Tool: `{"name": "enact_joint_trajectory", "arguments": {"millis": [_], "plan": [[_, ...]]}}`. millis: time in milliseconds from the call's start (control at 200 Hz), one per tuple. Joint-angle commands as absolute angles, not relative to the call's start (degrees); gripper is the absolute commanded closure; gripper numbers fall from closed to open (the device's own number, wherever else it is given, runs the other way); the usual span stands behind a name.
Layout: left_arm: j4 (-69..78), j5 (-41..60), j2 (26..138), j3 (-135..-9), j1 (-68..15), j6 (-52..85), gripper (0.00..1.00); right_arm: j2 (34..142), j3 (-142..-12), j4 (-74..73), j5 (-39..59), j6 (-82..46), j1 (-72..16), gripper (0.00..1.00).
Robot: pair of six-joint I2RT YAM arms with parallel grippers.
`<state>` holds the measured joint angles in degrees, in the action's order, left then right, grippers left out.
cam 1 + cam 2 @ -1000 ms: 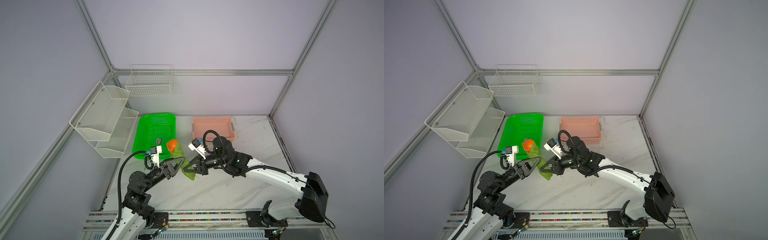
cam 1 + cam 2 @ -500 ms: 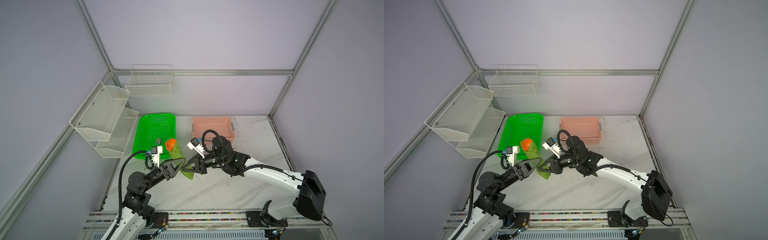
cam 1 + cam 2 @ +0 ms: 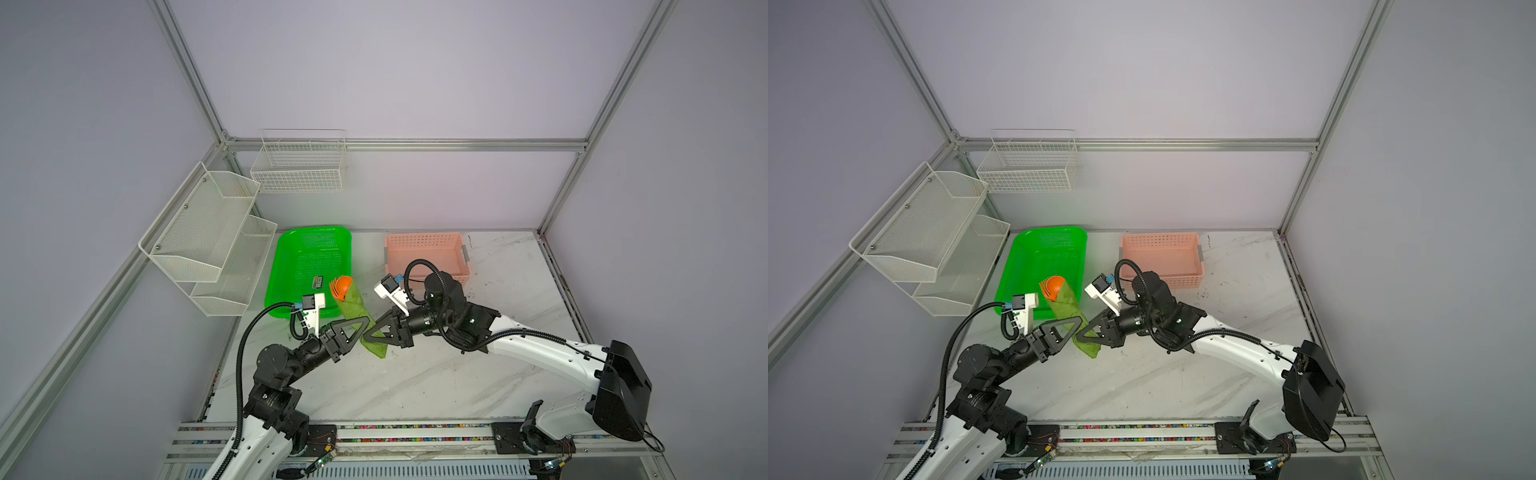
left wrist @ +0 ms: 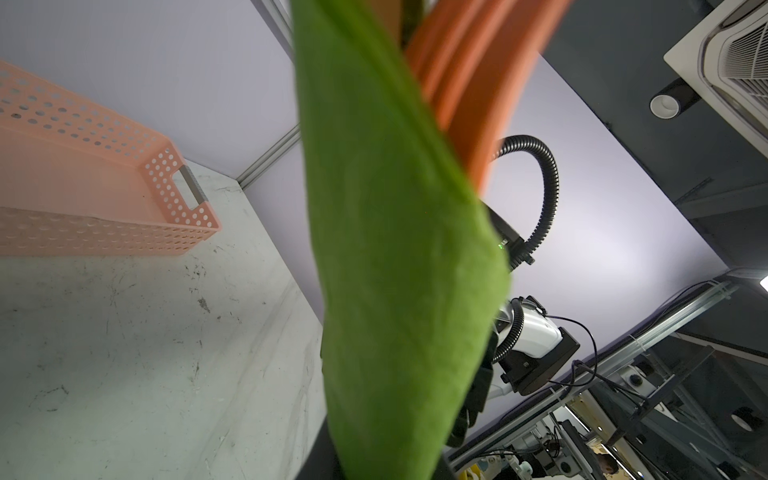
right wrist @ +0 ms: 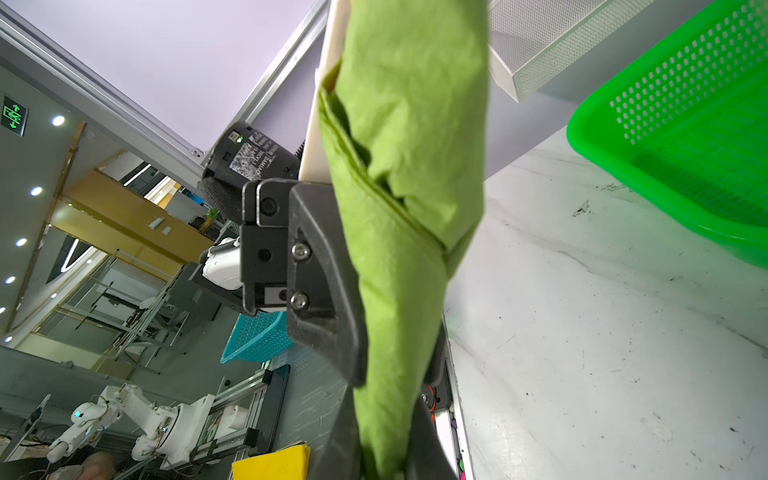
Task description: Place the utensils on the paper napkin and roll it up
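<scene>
— In both top views, how many?
— One rolled napkin [image 3: 358, 309], held off the table [image 3: 415, 374]. Two grippers, left gripper [image 3: 365, 322] and right gripper [image 3: 370, 332], both clamped on it. Runs slantwise, utensils [image 3: 341, 287] heading toward the green tray [image 3: 291, 257]: one fork, one spoon.
— Left wrist?
— Shows napkin [image 4: 395, 270] beside orange utensils [image 4: 465, 83]; count unclear.
— Right wrist?
— Shows left gripper's fingers [image 5: 324, 270] pinching napkin [image 5: 399, 208].

One napkin [image 3: 354, 306], one tray [image 3: 312, 249], one basket [image 3: 424, 254]

The rolled paper napkin [image 5: 407, 208] fills the middle, creased. The left gripper [image 5: 395, 368] pinches it, jaws either side; the right gripper [image 5: 386, 449] looks clamped on its near end. Green tray [image 5: 685, 145] behind the napkin, on the tabletop [image 5: 602, 353].
</scene>
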<state>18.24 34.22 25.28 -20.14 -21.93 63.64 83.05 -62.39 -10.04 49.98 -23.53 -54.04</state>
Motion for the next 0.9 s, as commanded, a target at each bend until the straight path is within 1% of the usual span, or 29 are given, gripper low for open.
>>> {"name": "enact_joint_trajectory", "arguments": {"millis": [0, 5, 10, 20, 55, 120, 180, 255, 315, 330, 385, 480, 680, 720, 750, 780, 805, 840, 895], "plan": [[19.17, 33.06, 26.93, -21.79, -21.96, 61.84, 0.89, 83.86, -62.30, -6.69, 49.50, -19.69, -53.94, 0.75], [19.25, 33.10, 27.05, -21.88, -21.92, 61.81, 0.89, 83.79, -62.03, -6.79, 49.66, -19.71, -53.89, 0.71], [19.38, 33.16, 27.10, -21.97, -21.95, 61.80, 0.89, 83.79, -62.03, -6.79, 49.66, -19.71, -53.89, 0.71], [19.41, 33.32, 27.32, -22.08, -21.97, 61.83, 0.90, 83.74, -61.64, -6.98, 49.80, -19.75, -53.90, 0.66], [20.03, 33.76, 28.03, -22.32, -21.97, 61.70, 0.90, 83.59, -60.95, -7.27, 50.28, -19.74, -53.91, 0.60], [21.20, 34.31, 29.11, -22.42, -21.95, 61.79, 0.91, 83.58, -60.32, -7.94, 50.74, -20.03, -53.94, 0.58], [22.05, 34.39, 29.58, -22.34, -21.96, 62.03, 0.91, 83.71, -60.12, -8.72, 51.10, -20.35, -53.96, 0.61], [22.83, 34.37, 29.79, -22.26, -21.97, 62.23, 0.92, 84.35, -60.19, -10.02, 52.42, -20.86, -53.96, 0.61], [22.63, 34.37, 29.65, -22.44, -21.97, 62.15, 0.92, 85.16, -60.53, -10.28, 52.91, -20.81, -53.90, 0.65], [22.53, 34.37, 29.62, -22.46, -21.97, 62.14, 0.92, 85.24, -60.55, -10.28, 52.91, -20.78, -53.98, 0.68], [21.96, 34.31, 29.24, -22.72, -21.95, 61.90, 0.92, 85.60, -60.78, -10.11, 52.92, -20.65, -53.91, 0.82], [20.32, 33.95, 28.27, -22.94, -21.97, 61.14, 0.92, 85.94, -60.74, -9.98, 52.82, -20.57, -53.94, 1.00], [19.39, 33.40, 27.50, -23.07, -21.86, 60.47, 0.92, 85.32, -60.34, -9.67, 52.88, -20.60, -53.96, 1.00], [19.55, 33.40, 27.67, -23.13, -21.88, 60.42, 0.92, 85.27, -60.25, -9.67, 52.91, -20.70, -53.89, 0.78], [19.70, 33.40, 27.85, -23.22, -21.88, 60.43, 0.92, 85.38, -60.12, -9.79, 53.21, -20.71, -53.96, 0.68], [19.92, 33.46, 28.07, -23.25, -21.88, 60.32, 0.92, 85.58, -59.95, -10.33, 54.05, -20.96, -53.92, 0.62], [19.96, 33.38, 28.20, -23.34, -21.88, 60.29, 0.93, 85.84, -59.82, -10.96, 54.85, -21.48, -53.96, 0.59], [20.12, 33.45, 28.45, -23.42, -21.88, 60.23, 0.93, 86.25, -59.63, -11.62, 55.87, -22.08, -54.03, 0.56], [20.13, 33.42, 28.73, -23.63, -21.87, 60.05, 0.93, 86.73, -59.42, -11.46, 56.42, -22.09, -54.05, 0.55]]}}
